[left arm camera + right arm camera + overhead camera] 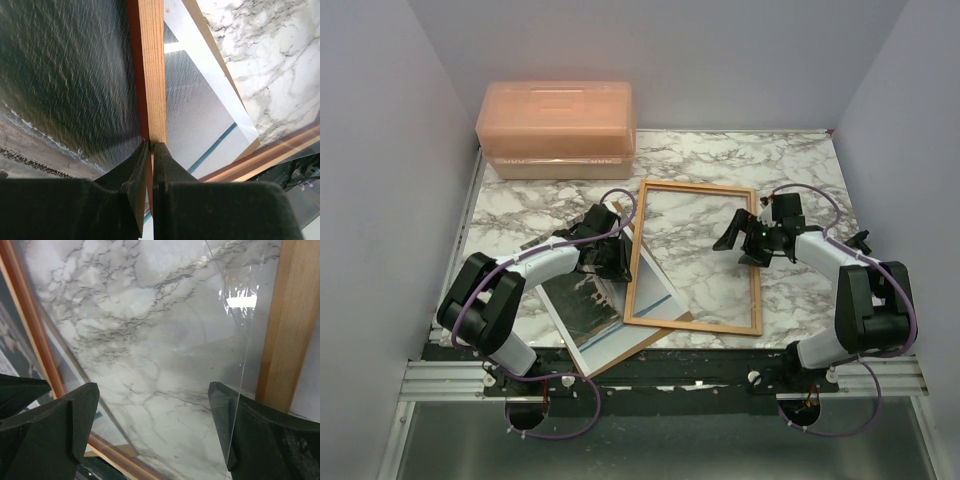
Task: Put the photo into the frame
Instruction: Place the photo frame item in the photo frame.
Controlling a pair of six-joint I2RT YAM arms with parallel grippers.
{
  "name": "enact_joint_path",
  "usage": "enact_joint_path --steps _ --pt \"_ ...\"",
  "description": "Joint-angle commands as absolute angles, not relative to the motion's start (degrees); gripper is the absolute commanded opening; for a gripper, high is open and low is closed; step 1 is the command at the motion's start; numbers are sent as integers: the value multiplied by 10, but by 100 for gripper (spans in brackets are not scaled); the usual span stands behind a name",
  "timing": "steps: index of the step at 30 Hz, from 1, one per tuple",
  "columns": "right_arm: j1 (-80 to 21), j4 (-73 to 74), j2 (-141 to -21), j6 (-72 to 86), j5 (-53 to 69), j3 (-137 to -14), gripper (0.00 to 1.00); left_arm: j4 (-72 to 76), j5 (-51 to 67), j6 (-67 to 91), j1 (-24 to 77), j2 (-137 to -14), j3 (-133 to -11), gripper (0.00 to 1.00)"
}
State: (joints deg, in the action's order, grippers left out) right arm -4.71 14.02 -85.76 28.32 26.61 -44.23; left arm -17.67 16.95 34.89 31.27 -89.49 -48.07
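The frame point(695, 186) lies in the middle of the marble table, wood-coloured side up. My left gripper point(613, 258) is shut on its left bar; in the left wrist view the fingertips point(151, 145) pinch the wooden strip point(152, 75) edge-on. The photo point(585, 305), dark and streaky with a white and blue edge, lies face up partly under that left bar point(65, 75). My right gripper point(740, 240) hovers open over the right half of the frame's opening, holding nothing point(152, 390). The frame's right bar point(287, 315) runs just beyond its right finger.
A clear sheet point(240, 340) lies inside the frame, its edge crossing my right finger. A brown backing board point(630, 350) lies under the photo near the front edge. An orange lidded plastic box point(557, 128) stands at the back left. Walls close in the table point(800, 160).
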Motion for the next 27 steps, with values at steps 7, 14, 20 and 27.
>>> enact_joint_path --steps 7,14,20,27 --pt "-78 206 -842 270 121 -470 100 -200 113 329 321 -923 -468 10" --pt "-86 230 -814 269 72 -477 100 -198 110 331 323 -912 -466 10" --pt "-87 245 -793 268 52 -483 100 -194 112 332 323 -893 -464 10" --pt "-87 252 -788 269 39 -481 100 -166 117 348 323 -839 -441 22"
